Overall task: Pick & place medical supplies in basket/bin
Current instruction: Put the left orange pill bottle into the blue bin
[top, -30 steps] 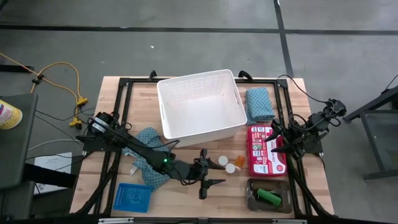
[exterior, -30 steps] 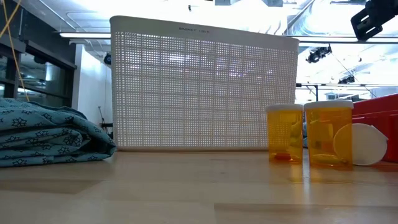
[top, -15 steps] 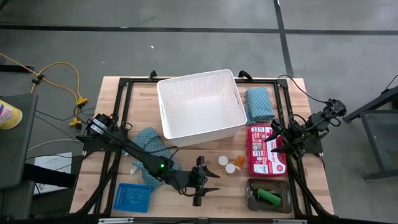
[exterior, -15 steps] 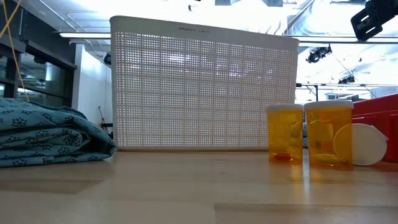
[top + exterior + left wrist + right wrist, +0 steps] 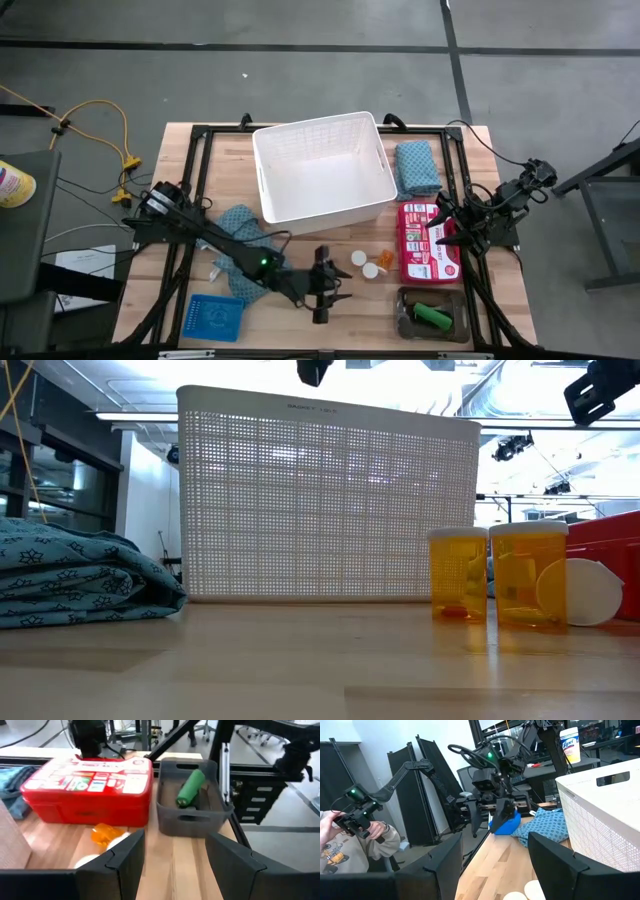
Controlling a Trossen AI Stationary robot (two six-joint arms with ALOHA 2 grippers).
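Note:
My left gripper (image 5: 338,285) hangs open above the table's near middle, pointing toward the right edge, with nothing between its fingers (image 5: 175,855). Just beyond it two orange pill bottles (image 5: 458,575) (image 5: 528,575) stand upright, showing as white caps (image 5: 358,258) from above. A small orange piece (image 5: 105,834) lies beside them. The white lattice basket (image 5: 318,124) stands at the far middle. One teal cloth (image 5: 238,222) lies under my left arm, another (image 5: 416,167) to the basket's right. My right gripper (image 5: 440,228) waits open over the red box's (image 5: 428,245) right edge.
A grey tray (image 5: 405,315) at the near right holds a green oblong piece (image 5: 433,317). A blue mesh tray (image 5: 215,317) lies at the near left. A black frame runs along the table's edges. In the right wrist view a person (image 5: 350,840) sits beyond the table.
My left gripper has tipped downward and sunk a little, drifting slightly toward the near edge; part of it now shows at the top of the low view. Its fingers stay open. Nothing on the table has moved.

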